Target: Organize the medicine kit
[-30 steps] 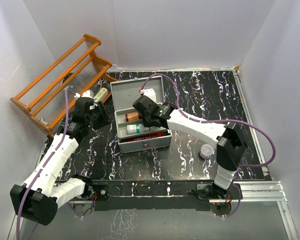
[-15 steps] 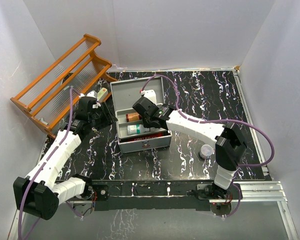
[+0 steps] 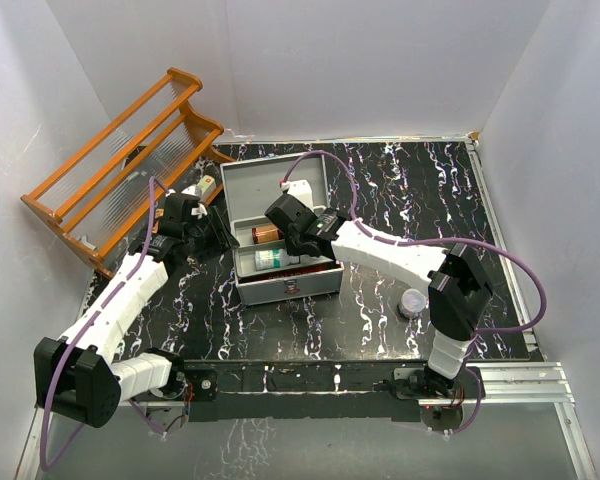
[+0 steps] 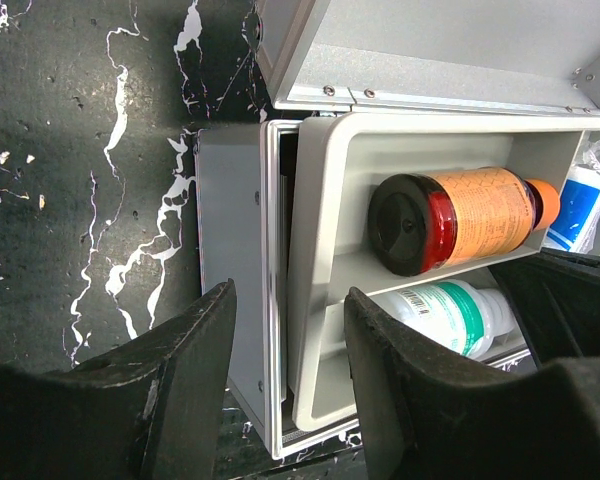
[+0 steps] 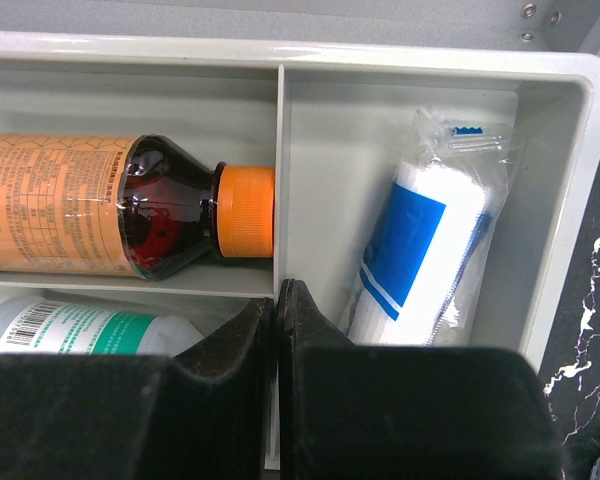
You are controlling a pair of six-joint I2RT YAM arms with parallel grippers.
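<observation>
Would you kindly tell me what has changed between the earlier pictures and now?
The left gripper, open, edged slightly down and toward the left side of the kit as its arm stretched out. Nothing was gripped or let go. The right gripper stayed shut over the tray, and the kit stayed put.

Over the last 1 second your left gripper (image 4: 288, 300) has closed in on the medicine kit (image 3: 280, 283), sliding down toward the kit's left end wall. Its part-spread fingers (image 4: 180, 380) now hang over that wall. Your left arm (image 3: 120, 300) has stretched out, and its elbow has swung in toward the kit. Your right arm (image 3: 400, 255) has eased its elbow slightly toward the kit.
</observation>
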